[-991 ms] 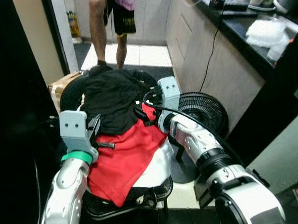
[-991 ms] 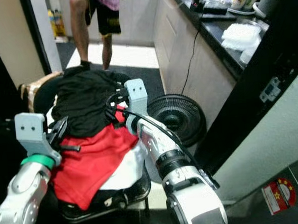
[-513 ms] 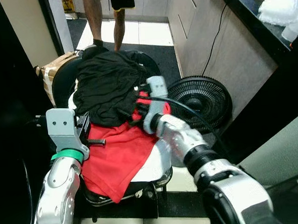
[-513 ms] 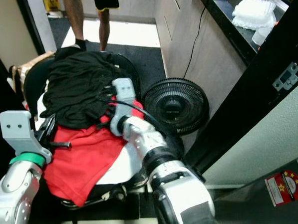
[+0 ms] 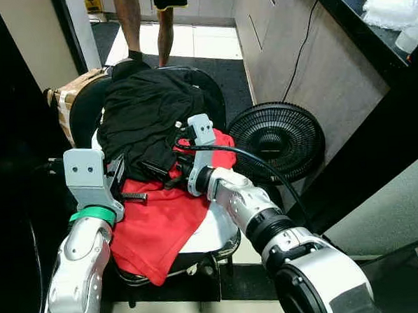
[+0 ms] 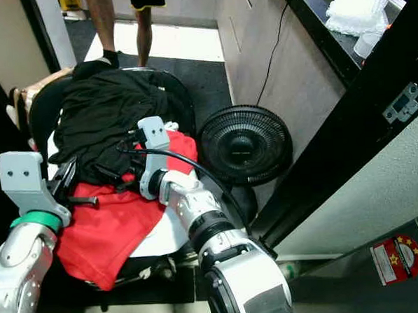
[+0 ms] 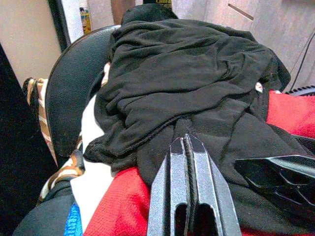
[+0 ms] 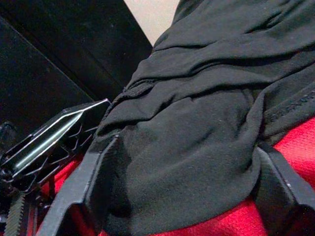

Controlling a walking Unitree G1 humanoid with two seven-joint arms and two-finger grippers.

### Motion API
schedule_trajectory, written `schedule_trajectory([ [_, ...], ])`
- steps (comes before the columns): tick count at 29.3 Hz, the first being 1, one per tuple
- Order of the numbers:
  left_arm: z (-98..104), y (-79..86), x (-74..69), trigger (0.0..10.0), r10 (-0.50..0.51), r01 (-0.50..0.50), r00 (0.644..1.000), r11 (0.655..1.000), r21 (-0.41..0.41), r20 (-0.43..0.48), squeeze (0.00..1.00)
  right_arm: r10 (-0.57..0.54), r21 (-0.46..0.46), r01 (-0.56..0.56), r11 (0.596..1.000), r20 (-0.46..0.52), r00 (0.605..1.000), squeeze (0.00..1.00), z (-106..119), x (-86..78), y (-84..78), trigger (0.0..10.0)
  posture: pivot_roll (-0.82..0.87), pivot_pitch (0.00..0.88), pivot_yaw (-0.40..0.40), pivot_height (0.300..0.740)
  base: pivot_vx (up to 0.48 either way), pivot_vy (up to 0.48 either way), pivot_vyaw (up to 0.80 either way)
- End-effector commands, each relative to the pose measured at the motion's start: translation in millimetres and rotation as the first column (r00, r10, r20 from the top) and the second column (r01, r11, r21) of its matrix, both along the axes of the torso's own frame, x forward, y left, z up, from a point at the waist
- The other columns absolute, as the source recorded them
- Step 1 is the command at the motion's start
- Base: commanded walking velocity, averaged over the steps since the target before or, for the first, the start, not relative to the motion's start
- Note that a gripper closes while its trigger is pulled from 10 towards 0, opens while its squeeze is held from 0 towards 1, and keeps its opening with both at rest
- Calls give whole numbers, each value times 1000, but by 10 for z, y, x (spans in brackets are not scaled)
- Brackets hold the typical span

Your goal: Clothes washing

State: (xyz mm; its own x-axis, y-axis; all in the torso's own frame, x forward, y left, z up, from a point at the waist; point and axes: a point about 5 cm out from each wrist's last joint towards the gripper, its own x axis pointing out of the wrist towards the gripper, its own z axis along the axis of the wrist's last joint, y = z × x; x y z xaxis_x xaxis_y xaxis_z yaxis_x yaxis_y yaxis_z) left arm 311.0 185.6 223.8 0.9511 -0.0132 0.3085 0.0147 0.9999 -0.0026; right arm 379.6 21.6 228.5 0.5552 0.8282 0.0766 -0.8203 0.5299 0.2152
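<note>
The right hand (image 5: 164, 174) has moved across the chair (image 5: 87, 107) toward the robot's left since a second ago. Then it sat at the right edge of the pile; now it has come in over the red garment (image 5: 163, 215) and its wide-spread fingers (image 8: 93, 182) straddle the near fold of the black garment (image 5: 147, 117), close to the left hand (image 5: 130, 192). The head camera has also tipped down, so the person (image 5: 142, 20) shows less.
</note>
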Motion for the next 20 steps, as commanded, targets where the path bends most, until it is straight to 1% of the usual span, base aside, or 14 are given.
schedule_trajectory([
  [1,-36,-30,-9,10000,-11,12,1000,1000,10,-20,0,34,9,-34,999,-56,998,0,-140,-62,81,0,-3,316,-44,740,0,0,0],
  [6,-36,-30,-9,10000,-12,12,1000,1000,11,-20,0,29,14,-28,1000,-57,998,0,-135,-58,78,0,-3,316,-44,740,0,0,0],
  [18,-49,-24,-6,10000,-20,21,1000,999,25,-23,0,48,80,-46,996,-23,999,0,-42,-63,97,0,-3,284,-42,740,0,0,0],
  [20,-57,-26,-8,10000,-22,23,999,999,25,-24,0,53,98,-51,994,-13,999,0,-10,-67,106,0,0,265,-43,740,0,0,0],
])
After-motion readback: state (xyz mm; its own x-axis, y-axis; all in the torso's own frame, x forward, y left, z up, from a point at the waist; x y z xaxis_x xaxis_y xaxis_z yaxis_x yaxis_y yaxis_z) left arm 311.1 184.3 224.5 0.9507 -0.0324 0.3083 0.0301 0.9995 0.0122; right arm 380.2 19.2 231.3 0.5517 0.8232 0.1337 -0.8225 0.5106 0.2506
